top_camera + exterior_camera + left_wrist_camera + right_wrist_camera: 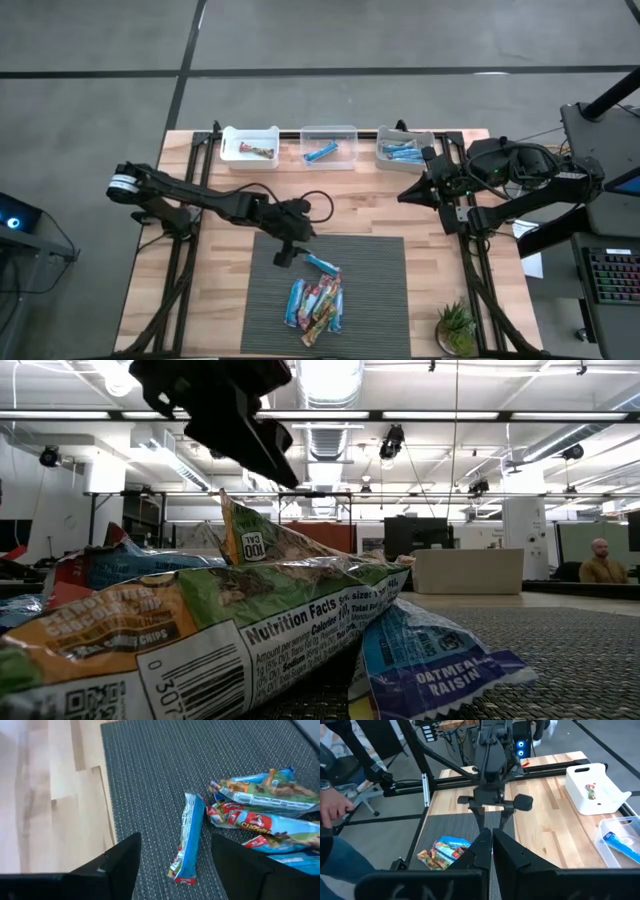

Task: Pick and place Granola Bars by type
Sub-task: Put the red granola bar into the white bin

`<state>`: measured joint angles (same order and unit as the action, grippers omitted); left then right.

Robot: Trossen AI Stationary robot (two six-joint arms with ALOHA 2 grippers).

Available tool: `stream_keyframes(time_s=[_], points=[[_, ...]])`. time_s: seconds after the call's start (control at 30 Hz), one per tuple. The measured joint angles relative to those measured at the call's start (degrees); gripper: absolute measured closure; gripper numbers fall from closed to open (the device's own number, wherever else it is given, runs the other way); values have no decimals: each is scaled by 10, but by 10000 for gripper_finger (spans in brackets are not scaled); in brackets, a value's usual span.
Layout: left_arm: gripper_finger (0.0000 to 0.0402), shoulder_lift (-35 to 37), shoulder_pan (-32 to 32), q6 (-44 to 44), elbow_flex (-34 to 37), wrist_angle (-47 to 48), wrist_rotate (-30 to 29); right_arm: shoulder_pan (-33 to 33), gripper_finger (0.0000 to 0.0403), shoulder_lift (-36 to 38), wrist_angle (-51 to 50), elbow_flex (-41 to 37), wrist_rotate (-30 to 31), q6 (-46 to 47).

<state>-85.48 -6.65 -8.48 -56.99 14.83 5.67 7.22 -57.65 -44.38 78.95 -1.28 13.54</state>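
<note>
Three small rectangular plastic bins line the far edge of the pale wood-plank counter (200, 250), at about twelve o'clock from the grey woven mat (380, 300). The white bin (249, 146) on the left holds one multicoloured bar, the clear middle bin (328, 145) holds one blue bar, and the clear right-hand bin (404, 147) holds several blue bars, too closely packed to count. The left claw (287, 246) hangs over the mat's ten o'clock corner with its two dark fingers spread apart, gripping nothing. Between them, in the left wrist view, lies one slim light-blue foil-wrapped bar (186, 838) flat on the ribbed weave, apart from the rest. Toward six o'clock from it sits the heap of glossy, crinkled Granola Bars (316, 303), blue ones mixed with green, red and orange ones, overlapping so that an exact count cannot be made; roughly half a dozen show. At the counter's five o'clock corner stands one small spiky green plant (457, 326). The right claw (491, 839) waits at about two o'clock beside the right-hand bin, fingers pressed together and carrying nothing.
</note>
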Motion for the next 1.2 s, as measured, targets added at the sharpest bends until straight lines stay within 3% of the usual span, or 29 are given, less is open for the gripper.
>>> stream_keyframes(time_s=[0.23, 0.47, 0.77, 1.2], points=[[179, -47, 0, -1, 0, -13, 4, 0, 394, 0, 0, 0, 0, 0], [179, -89, -1, -43, -1, -17, 59, 0, 394, 0, -5, -1, 0, 15], [179, -124, -2, -92, -4, -19, 58, 0, 394, 0, -5, -1, 4, 15], [179, -159, -2, -95, -4, -28, 52, 0, 394, 0, -23, -1, 16, 15]])
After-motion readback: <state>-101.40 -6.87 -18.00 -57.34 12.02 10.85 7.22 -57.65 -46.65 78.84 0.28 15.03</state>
